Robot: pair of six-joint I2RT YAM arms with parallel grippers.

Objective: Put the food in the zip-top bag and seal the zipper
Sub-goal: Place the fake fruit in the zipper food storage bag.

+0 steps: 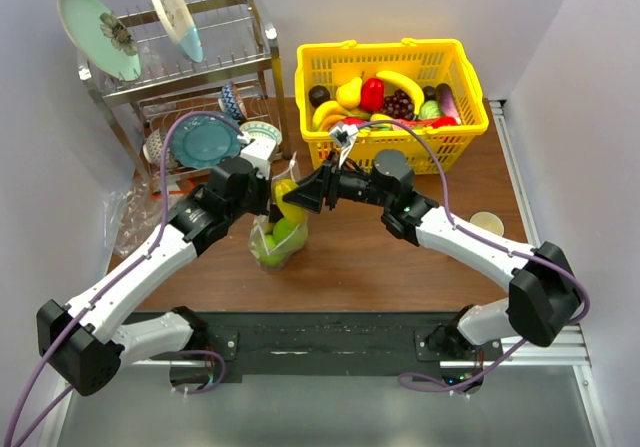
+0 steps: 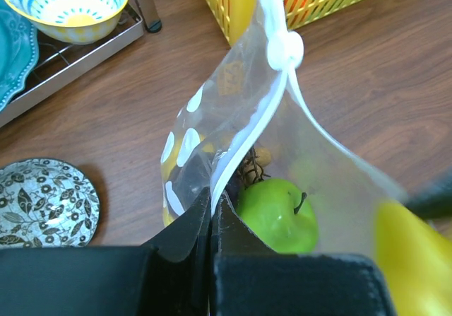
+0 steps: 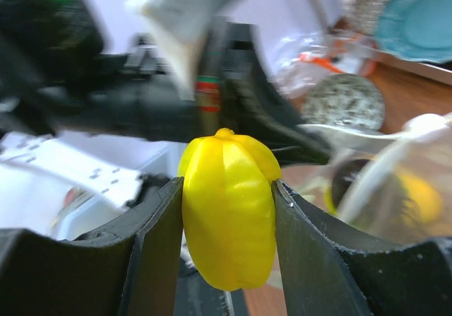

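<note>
Left arm comes up from the near-left corner, elbow bent, wrist turned in toward mid-table. Left gripper is clenched, jaws pressed together on the rim of the zip-top bag, pinching right on the white zipper. The bag rises ahead of the fingers with its mouth spread to the gripper's right. One green apple sits inside, just ahead of the fingertips. Something brownish lies behind it, I can't tell what.

Right arm sweeps in from the near-right corner, forearm low, wrist pointing left. Right gripper is grasping a yellow ridged fruit, one finger on each side and the fruit upright between them. From above, the two grippers sit nearly nose to nose over the bag.

In the way: the left arm's black wrist is directly ahead of the held fruit, close. The bag's open edge is off to the right gripper's right and lower.

Around: yellow basket of toy produce is just beyond both grippers. Dish rack with a striped bowl is ahead-left of the left gripper, and a patterned saucer is to its left. A small cup sits beside the right forearm, well clear of the fingers.
</note>
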